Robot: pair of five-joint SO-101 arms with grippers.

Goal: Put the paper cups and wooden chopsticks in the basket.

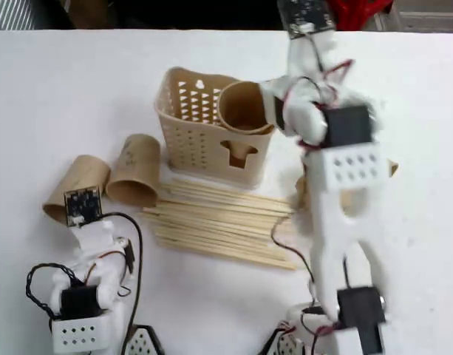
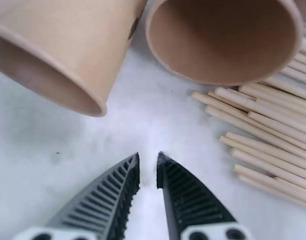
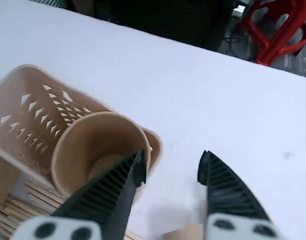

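Paper cups [image 1: 135, 168]: two down on their sides toward the tabletop's [image 1: 63, 81] left edge, side by side, mouths facing the near edge; the left-hand cup [image 1: 77, 180] is the outer one.
Basket [image 1: 185, 122]: upright mid-tabletop, toward the far edge, and there's a standing cup [image 1: 243, 106] upright inside at its right end, rim above the wall.
Wooden chopsticks [image 1: 219, 218]: a loose flat pile just on the near side of the basket, left ends right beside the lying cups' mouths.
Left gripper [image 2: 148, 159]: low over bare tabletop just short of the two lying cups, fingers a narrow slit apart, nothing between them.
Right gripper [image 3: 172, 159]: up over the basket's right end, spread wide, holding nothing; one finger [image 3: 118, 187] crosses the standing cup's rim, and I can't call whether they touch.
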